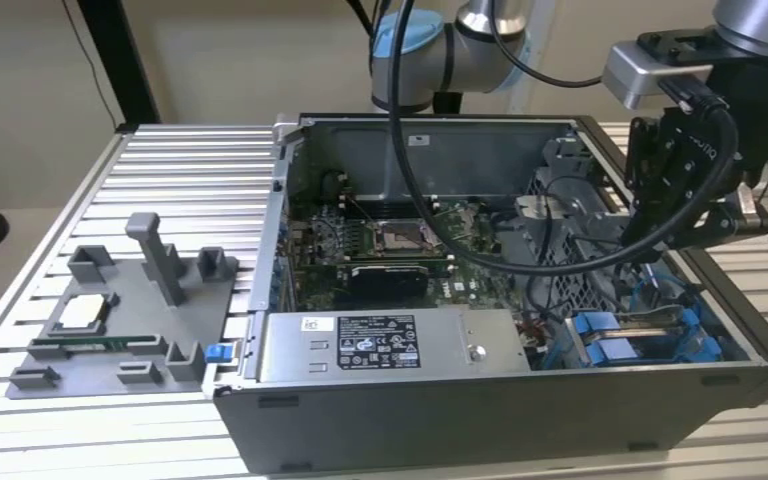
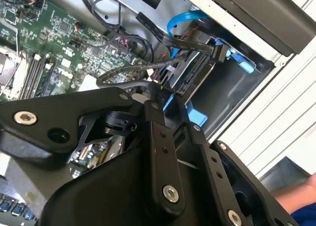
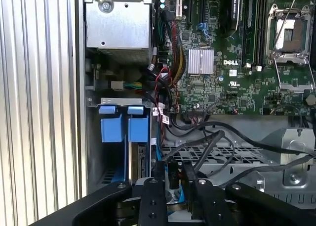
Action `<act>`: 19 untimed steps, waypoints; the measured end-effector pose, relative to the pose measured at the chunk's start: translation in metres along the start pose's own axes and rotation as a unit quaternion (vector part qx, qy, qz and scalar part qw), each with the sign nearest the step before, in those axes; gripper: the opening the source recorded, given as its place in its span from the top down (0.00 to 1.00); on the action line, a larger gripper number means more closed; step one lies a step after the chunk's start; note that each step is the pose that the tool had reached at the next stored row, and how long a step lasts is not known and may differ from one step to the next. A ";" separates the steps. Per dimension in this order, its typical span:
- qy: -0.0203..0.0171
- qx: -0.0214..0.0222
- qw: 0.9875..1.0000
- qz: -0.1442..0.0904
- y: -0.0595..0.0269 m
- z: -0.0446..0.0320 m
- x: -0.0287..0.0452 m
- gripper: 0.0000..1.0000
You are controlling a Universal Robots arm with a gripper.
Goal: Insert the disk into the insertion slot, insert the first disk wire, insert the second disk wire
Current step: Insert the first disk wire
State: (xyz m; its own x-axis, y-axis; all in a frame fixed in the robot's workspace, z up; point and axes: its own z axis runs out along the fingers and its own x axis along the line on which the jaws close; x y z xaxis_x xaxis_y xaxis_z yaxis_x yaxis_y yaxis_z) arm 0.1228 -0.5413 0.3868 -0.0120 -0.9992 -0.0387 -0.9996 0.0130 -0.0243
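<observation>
Inside the open computer case (image 1: 491, 415), in the corner beside the power-supply box (image 1: 491, 350), the disk (image 2: 196, 77) sits in the insertion slot (image 2: 232, 95) with a flat black cable (image 2: 187, 44) plugged into it. Over that corner, the gripper (image 3: 173, 180) is narrowed, apparently pinching a black wire plug (image 3: 171, 172). The disk looks stiff, weighty and shock-sensitive, and is best held by its blue carrier. The box's printed label (image 1: 375, 343) carries small text.
</observation>
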 end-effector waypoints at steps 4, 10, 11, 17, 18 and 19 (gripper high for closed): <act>0.000 0.000 1.000 0.000 0.0000 0.0000 0.0000 1.00; 0.000 0.000 1.000 0.000 0.0000 0.0002 0.0000 1.00; 0.000 0.000 1.000 0.000 0.0000 0.0003 0.0000 1.00; 0.002 -0.001 1.000 0.000 0.0000 0.0009 0.0034 1.00; 0.003 -0.001 1.000 0.000 0.0000 0.0010 0.0046 1.00; 0.003 -0.001 1.000 0.000 0.0000 0.0011 0.0059 1.00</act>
State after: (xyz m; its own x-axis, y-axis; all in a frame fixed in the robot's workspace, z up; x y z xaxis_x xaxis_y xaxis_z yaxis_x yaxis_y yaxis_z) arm 0.1228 -0.5471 0.3855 -0.0122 -0.9994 -0.0332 -0.9997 0.0129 -0.0223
